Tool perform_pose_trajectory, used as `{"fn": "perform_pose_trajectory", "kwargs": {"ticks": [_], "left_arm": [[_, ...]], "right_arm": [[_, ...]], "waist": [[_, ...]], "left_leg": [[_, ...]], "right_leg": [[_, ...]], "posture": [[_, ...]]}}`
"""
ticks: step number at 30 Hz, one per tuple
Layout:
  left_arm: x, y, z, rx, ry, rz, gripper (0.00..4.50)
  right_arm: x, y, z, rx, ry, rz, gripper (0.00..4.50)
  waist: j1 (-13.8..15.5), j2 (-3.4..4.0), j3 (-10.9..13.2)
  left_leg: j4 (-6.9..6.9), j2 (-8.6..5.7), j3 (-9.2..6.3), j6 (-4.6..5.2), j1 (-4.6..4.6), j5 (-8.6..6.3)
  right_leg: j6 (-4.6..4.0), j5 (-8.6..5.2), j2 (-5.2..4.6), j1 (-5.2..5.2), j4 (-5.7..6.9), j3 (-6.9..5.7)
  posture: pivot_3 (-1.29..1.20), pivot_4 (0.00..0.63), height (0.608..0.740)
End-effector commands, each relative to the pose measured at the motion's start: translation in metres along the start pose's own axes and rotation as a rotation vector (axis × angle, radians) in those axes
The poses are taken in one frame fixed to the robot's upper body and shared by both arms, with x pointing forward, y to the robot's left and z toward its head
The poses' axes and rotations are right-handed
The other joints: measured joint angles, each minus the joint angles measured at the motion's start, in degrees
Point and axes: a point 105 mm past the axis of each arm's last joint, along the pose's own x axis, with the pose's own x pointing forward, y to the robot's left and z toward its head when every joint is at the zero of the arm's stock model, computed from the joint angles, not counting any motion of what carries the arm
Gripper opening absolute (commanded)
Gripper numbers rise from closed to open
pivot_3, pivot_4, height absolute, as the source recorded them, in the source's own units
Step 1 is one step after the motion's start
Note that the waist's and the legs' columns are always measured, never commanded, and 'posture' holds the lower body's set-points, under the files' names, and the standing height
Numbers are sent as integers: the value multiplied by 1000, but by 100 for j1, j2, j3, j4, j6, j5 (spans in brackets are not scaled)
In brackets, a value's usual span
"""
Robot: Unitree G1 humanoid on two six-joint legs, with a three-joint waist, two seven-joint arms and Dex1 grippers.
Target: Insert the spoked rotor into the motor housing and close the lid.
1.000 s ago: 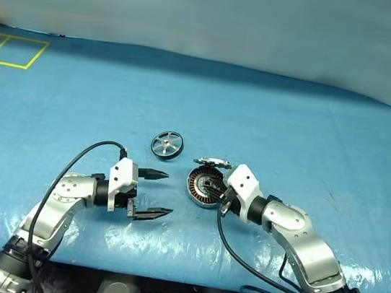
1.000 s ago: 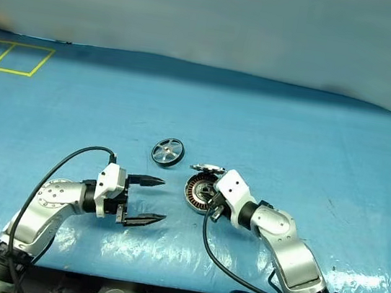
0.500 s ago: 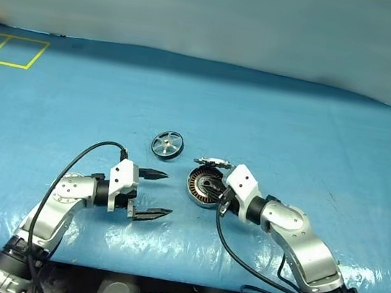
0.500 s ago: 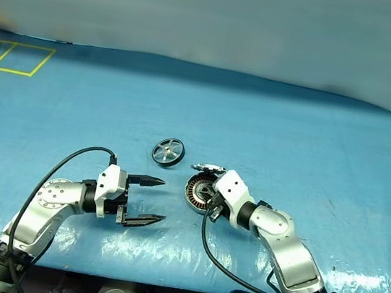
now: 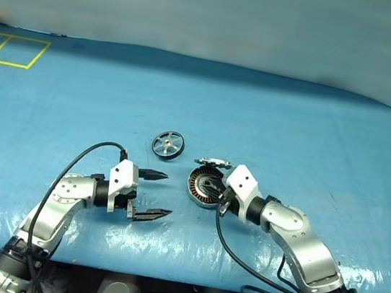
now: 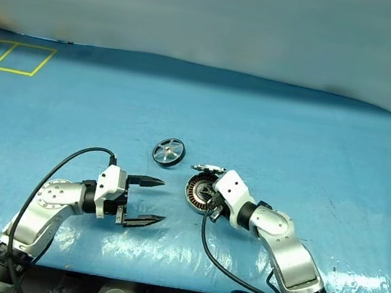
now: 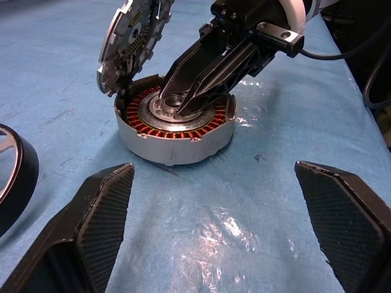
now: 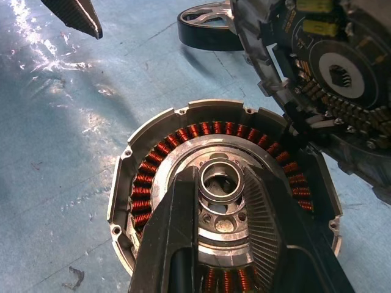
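A blue-covered table (image 5: pixel 314 134) carries a partly assembled motor near the middle of its front edge. The motor housing (image 7: pixel 176 129), a short silver-rimmed cylinder ringed inside with copper windings, sits flat on the surface with its top uncovered. The lid (image 7: pixel 131 41), a notched silver disc showing circuit parts on its inner face, stands tilted up on edge against the housing's far rim, touching it there and leaning open above it. The right gripper (image 8: pixel 221 183) reaches into the housing from the robot's right, its two black fingers narrowed around a small raised metal ring at the centre hub (image 8: pixel 222 179); whether they press on that ring cannot be told. The left gripper (image 5: pixel 151 195) hovers just above the surface to the left of the housing, pointing towards it, its fingers (image 7: pixel 91 226) spread wide and holding nothing. The spoked rotor (image 5: pixel 167 145), a dark grey wheel with a thick rim, lies flat on the table, apart from both grippers, a little farther from the front edge than the housing and just to its left. Yellow tape lines (image 5: pixel 8 51) mark a rectangle at the far left corner of the table.
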Motion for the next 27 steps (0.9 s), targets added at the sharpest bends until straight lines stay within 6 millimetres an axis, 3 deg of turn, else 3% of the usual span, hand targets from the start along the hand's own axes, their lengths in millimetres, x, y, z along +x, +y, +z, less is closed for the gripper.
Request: {"fn": "perform_pose_trajectory", "kwargs": {"ticks": [1,16,27], "left_arm": [[-1,-1,8,39,-14,-7,4500],[-1,1,6,34,-8,-2,4500],[-1,0,5,37,-1,-9,4500]], "right_arm": [[-4,-7,-7,5,31,-29,698],[-8,-14,-22,158,67,-62,698],[-7,-14,-19,136,60,-70,698]], "waist": [[0,0,0],[11,-2,-2],[11,-4,-3]], "left_leg": [[0,0,0,0,1,0],[2,-1,-1,0,2,0],[3,-2,-1,0,4,0]], "right_leg": [[0,0,0,0,0,0],[0,0,-1,5,0,0],[1,0,-2,7,0,0]], "posture": [[0,150,740],[0,150,740],[0,150,740]]}}
